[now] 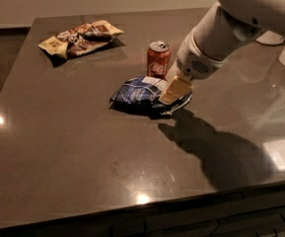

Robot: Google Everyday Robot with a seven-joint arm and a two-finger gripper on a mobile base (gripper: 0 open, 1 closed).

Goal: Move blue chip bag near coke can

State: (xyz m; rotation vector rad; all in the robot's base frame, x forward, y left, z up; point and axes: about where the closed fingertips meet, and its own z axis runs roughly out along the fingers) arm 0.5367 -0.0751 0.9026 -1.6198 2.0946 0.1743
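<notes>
Dark table (73,147) holds the blue chip bag (137,90) just beside the coke can (158,59), the gripper (174,94) open just above one end of it.

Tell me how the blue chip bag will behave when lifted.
The blue chip bag looks wrinkled and foil-thin, so it is probably floppy and light. With the gripper at one end, it would likely sag. It lies flat, so it is unlikely to roll.
</notes>
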